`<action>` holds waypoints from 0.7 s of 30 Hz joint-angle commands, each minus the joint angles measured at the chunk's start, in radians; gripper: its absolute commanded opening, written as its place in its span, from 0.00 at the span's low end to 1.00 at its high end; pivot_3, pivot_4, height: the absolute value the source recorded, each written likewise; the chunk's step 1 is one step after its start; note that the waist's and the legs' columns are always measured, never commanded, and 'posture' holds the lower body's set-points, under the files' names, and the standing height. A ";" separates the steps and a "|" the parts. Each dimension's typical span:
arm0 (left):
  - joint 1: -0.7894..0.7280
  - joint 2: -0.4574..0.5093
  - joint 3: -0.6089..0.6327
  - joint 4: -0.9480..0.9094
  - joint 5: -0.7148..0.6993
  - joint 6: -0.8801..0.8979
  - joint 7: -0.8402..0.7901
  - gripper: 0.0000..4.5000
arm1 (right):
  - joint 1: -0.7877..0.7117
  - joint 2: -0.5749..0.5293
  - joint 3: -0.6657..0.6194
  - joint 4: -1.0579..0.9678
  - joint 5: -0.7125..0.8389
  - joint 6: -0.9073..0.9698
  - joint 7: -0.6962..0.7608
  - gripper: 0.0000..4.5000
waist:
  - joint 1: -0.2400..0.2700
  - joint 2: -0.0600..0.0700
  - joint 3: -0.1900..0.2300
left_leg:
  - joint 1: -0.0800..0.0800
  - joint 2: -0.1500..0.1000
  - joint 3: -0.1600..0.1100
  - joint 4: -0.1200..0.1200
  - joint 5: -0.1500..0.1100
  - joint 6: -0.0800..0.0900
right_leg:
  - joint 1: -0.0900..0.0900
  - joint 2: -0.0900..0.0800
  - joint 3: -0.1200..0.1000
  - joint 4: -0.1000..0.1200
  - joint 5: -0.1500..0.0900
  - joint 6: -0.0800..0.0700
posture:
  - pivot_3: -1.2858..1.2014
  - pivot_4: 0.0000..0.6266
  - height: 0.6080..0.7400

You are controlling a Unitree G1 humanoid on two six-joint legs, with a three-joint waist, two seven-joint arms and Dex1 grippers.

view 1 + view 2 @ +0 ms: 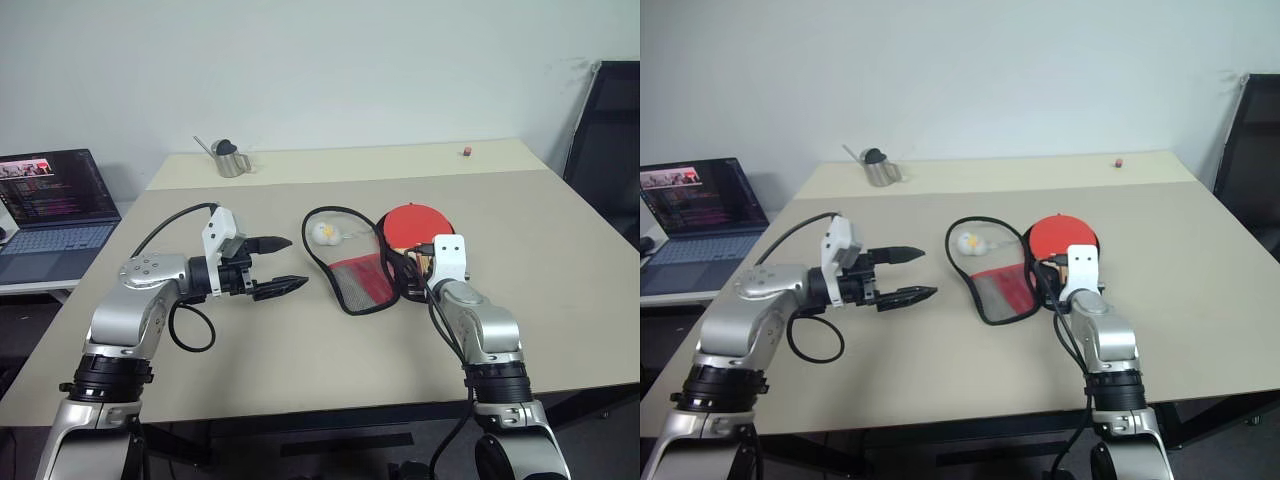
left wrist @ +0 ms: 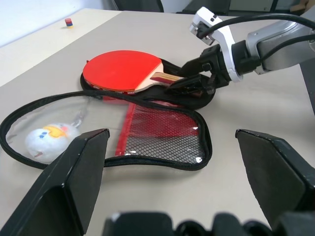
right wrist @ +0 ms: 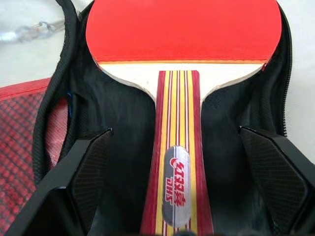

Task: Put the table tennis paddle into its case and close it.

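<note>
Right wrist view: paddle point(image 3: 179, 98) lies in unzipped case point(image 3: 123, 147); fingers point(image 3: 93, 167) spread.

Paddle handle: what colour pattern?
Red and yellow stripes on the paddle handle, flanked by pale wood, clearest in the right wrist view.

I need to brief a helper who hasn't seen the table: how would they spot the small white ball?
On the beige table, find the case lying unzipped in the middle. The small white ball sits on its opened clear flap, away from the table tennis paddle. It is round and white with yellow marks, unlike the flat red things around it.
</note>
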 commanded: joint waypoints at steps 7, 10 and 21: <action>-0.010 0.001 0.016 -0.010 -0.008 -0.020 0.002 1.00 | -0.011 -0.009 0.031 0.031 -0.039 -0.071 0.008 0.79 | 0.000 0.000 0.000 | 0.000 0.000 0.000 0.000 0.000 0.000 | 0.000 0.000 0.000 0.000 0.000 0.000 | 0.52 0.24 1.00; -0.008 0.002 0.017 -0.012 -0.008 -0.019 0.003 1.00 | -0.007 -0.009 0.038 0.034 -0.047 -0.076 0.008 0.56 | 0.000 0.000 0.000 | 0.000 0.000 0.000 0.000 0.000 0.000 | 0.000 0.000 0.000 0.000 0.000 0.000 | 0.52 0.24 1.00; -0.004 0.002 0.018 -0.019 -0.010 -0.017 0.005 1.00 | 0.004 -0.017 0.036 -0.005 -0.053 -0.058 0.003 0.27 | 0.000 0.000 0.000 | 0.000 0.000 0.000 0.000 0.000 0.000 | 0.000 0.000 0.000 0.000 0.000 0.000 | 0.52 0.24 1.00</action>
